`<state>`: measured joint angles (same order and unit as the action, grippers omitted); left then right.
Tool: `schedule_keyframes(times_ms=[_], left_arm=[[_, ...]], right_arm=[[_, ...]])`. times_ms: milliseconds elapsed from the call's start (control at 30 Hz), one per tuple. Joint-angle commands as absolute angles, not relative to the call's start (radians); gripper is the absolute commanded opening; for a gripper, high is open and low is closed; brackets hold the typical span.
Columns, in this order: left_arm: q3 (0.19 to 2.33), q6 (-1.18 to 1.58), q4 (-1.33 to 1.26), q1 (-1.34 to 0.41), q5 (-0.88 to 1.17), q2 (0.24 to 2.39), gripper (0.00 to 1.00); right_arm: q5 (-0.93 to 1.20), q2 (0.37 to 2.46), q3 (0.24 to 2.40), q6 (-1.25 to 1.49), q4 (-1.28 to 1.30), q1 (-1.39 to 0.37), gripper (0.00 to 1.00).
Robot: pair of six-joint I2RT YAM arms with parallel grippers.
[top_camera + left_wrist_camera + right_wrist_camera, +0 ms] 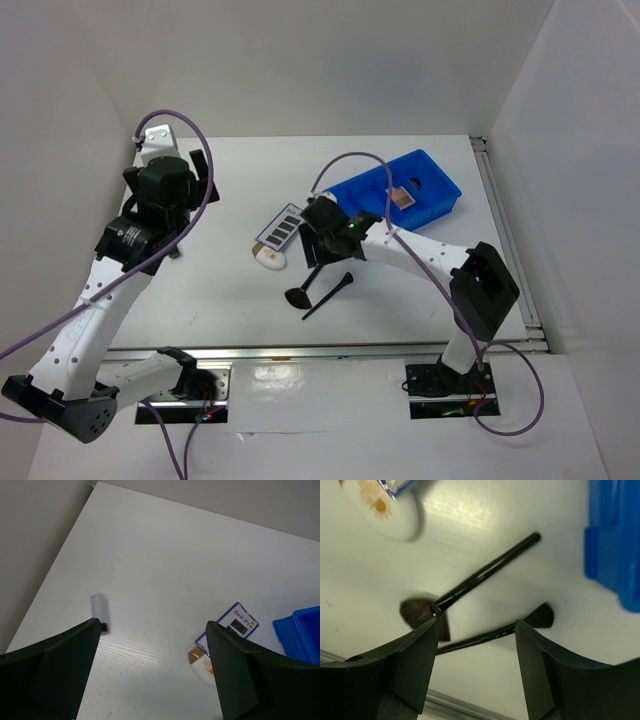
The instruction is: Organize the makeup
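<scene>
The dark eyeshadow palette (280, 227) lies mid-table, with the white sponge (270, 257) touching its near end. Two thin black brushes (312, 280) (330, 295) lie side by side just right of the sponge. The pink/tan compact (402, 197) sits inside the blue tray (440, 205). My right gripper (318, 248) is open and empty, hovering above the brushes (485, 577) (520, 625); the sponge (390, 510) is at the upper left of the right wrist view. My left gripper (197, 205) is open and empty, raised at the left, and faces the palette (239, 621) and sponge (202, 664).
The blue tray (615, 540) stands at the back right, close to my right arm. A small translucent cylinder (99, 606) lies on the table near my left gripper. White walls enclose the table on the left, back and right. A metal rail (330, 350) runs along the near edge.
</scene>
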<state>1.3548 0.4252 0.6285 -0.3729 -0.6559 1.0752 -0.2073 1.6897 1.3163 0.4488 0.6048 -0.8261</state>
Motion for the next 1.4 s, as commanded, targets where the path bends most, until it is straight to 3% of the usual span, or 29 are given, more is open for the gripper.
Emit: schedule_keyframes(times_ms=[0, 567, 700, 733, 867, 1033, 1133, 1367], left_arm=[[1.394, 0.439, 0.608, -0.377, -0.652, 1.031, 1.00], [1.355, 0.430, 0.600, -0.377, -0.643, 1.017, 1.00], [1.355, 0.430, 0.600, -0.377, -0.643, 1.026, 1.00], [1.355, 0.430, 0.600, -0.377, -0.643, 1.026, 1.00], [1.345, 0.430, 0.600, -0.377, -0.643, 1.026, 1.00], [1.356, 0.420, 0.591, -0.377, -0.643, 1.045, 1.00], [1.368, 0.420, 0.591, -0.377, -0.643, 1.054, 1.00], [1.387, 0.431, 0.581, -0.377, -0.588, 1.063, 1.00]], right_arm=[[-0.167, 1.658, 1.261, 0.594, 0.531, -0.830, 0.69], [-0.207, 1.966, 1.358, 0.710, 0.492, -0.887, 0.73], [-0.198, 1.993, 1.370, 0.719, 0.483, -0.896, 0.62], [-0.198, 2.006, 1.384, 0.719, 0.483, -0.896, 0.54], [-0.235, 2.028, 1.411, 0.719, 0.505, -0.905, 0.39], [-0.244, 2.017, 1.445, 0.700, 0.505, -0.905, 0.13], [-0.244, 1.976, 1.492, 0.686, 0.514, -0.905, 0.05], [-0.380, 1.861, 1.627, 0.498, 0.560, -0.896, 0.00]])
